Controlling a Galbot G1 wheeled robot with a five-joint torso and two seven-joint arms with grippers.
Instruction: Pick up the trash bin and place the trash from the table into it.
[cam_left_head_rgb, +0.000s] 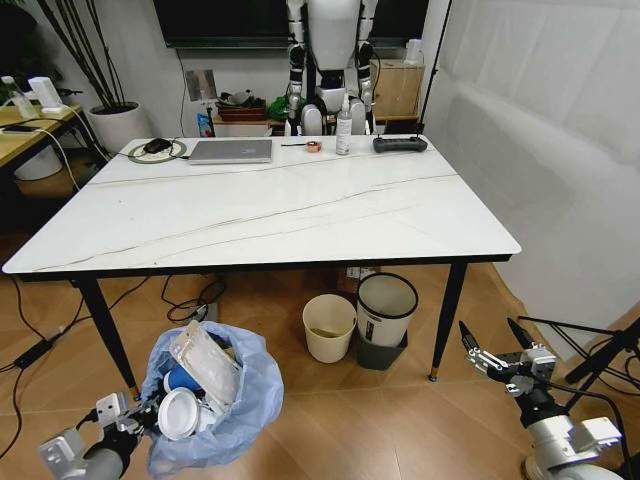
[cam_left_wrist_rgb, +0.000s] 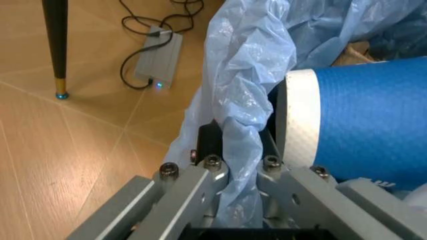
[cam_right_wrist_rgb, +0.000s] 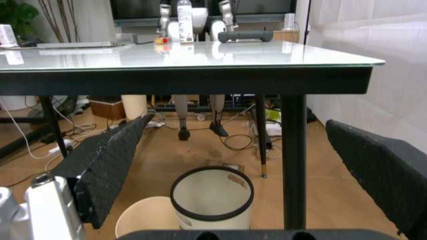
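Your left gripper (cam_left_head_rgb: 128, 418) sits low at the front left, its 2 fingers (cam_left_wrist_rgb: 200, 175) clamped on the crinkled blue bag at the rim of the trash bin (cam_left_head_rgb: 240, 400). The bin is in front of the table (cam_left_head_rgb: 270, 205), near its front-left leg. Inside it you can see a blue paper cup (cam_left_wrist_rgb: 373, 120), a white lid (cam_left_head_rgb: 178, 413) and a clear wrapper (cam_left_head_rgb: 205, 362). Your right gripper (cam_left_head_rgb: 497, 346) hovers low at the front right, jaws spread and holding nothing, facing the cream bin (cam_left_head_rgb: 328, 327) and the black bin (cam_left_head_rgb: 385, 307) under the table.
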